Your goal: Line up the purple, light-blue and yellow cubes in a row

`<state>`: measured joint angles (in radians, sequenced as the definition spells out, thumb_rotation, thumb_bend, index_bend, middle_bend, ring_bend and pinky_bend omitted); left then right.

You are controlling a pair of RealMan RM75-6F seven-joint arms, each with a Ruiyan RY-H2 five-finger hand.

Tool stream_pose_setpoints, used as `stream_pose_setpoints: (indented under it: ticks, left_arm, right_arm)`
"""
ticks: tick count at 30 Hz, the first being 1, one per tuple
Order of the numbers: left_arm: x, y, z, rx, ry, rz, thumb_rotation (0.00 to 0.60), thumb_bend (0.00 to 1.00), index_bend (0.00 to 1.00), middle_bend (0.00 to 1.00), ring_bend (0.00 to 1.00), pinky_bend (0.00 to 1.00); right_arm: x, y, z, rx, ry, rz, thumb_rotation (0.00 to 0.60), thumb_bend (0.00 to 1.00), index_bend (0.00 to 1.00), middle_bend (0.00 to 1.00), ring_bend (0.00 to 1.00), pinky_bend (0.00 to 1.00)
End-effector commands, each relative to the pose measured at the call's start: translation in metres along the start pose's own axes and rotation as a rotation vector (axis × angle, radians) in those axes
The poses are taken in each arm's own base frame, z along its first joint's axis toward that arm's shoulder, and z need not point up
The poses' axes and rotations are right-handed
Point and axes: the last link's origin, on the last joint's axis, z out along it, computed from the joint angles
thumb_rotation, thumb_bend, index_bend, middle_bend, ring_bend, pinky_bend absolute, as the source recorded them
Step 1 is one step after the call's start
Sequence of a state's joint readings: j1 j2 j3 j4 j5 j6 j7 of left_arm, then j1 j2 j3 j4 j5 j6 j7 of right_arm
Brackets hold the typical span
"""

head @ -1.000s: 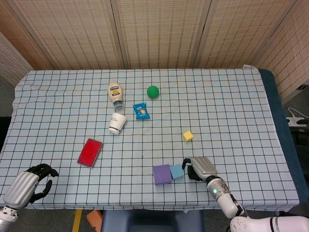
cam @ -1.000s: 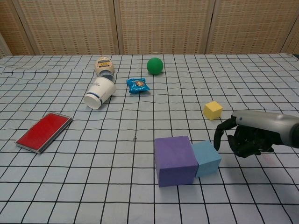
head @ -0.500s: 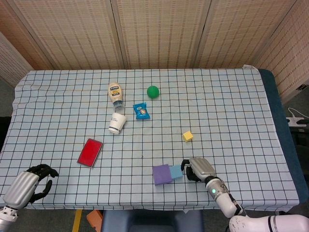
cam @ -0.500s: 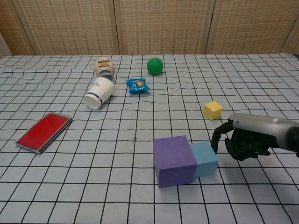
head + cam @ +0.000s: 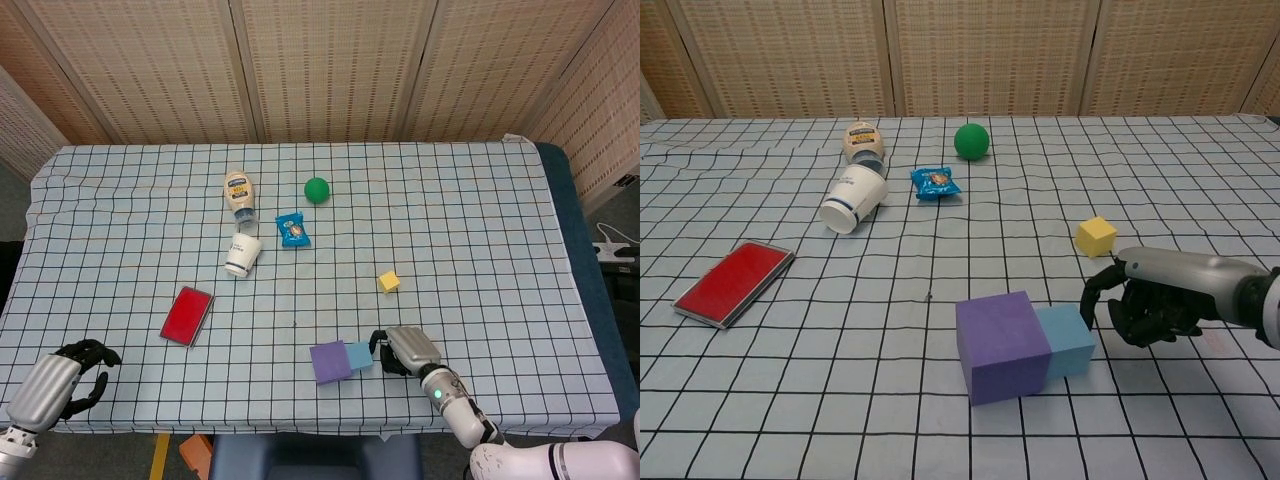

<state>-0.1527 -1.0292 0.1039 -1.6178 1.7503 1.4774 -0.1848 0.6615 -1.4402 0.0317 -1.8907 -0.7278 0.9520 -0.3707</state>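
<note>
Fingers against light-blue cube

We note the right hand: a smooth silver-grey shell over the back, with black segmented fingers beneath it. In the chest view, at the right edge of the frame, the shell runs into a grey forearm with a darker band at the wrist. In the head view, lower right, the same right hand joins a slim grey wrist carrying a small green indicator light; below it we see a white arm casing with a dark joint ring. The left hand, lower left of the head view, matches: silver-grey back, black fingers, pale grey wrist.
</note>
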Motion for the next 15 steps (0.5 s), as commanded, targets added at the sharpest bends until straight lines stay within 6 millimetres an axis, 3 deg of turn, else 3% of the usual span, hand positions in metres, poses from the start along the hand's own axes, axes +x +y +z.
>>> stream_pose_setpoints:
  ticks: [1, 5, 12, 15]
  left_arm:
    - [0.000, 0.000, 0.000, 0.000, 0.000, -0.001, 0.600, 0.57, 0.44, 0.46, 0.30, 0.42]
    - [0.000, 0.000, 0.000, 0.000, -0.001, -0.003, 0.600, 0.57, 0.44, 0.46, 0.30, 0.42]
    - [0.000, 0.001, 0.000, -0.004, -0.005, -0.003, 0.600, 0.57, 0.44, 0.46, 0.30, 0.42]
    - [0.000, 0.001, 0.000, -0.004, -0.004, -0.003, 0.600, 0.57, 0.44, 0.46, 0.30, 0.42]
  right_arm:
    - [-0.001, 0.000, 0.000, 0.001, -0.002, -0.003, 0.600, 0.81, 0.45, 0.92, 0.80, 0.88]
    - [0.003, 0.002, -0.002, 0.007, 0.025, -0.037, 0.600, 0.77, 0.41, 0.92, 0.79, 0.88]
    - [0.022, 0.004, -0.003, 0.013, 0.213, -0.158, 0.600, 0.41, 0.39, 0.92, 0.80, 0.88]
    - [0.030, 0.005, 0.005, 0.003, 0.320, -0.223, 0.600, 0.31, 0.38, 0.92, 0.80, 0.88]
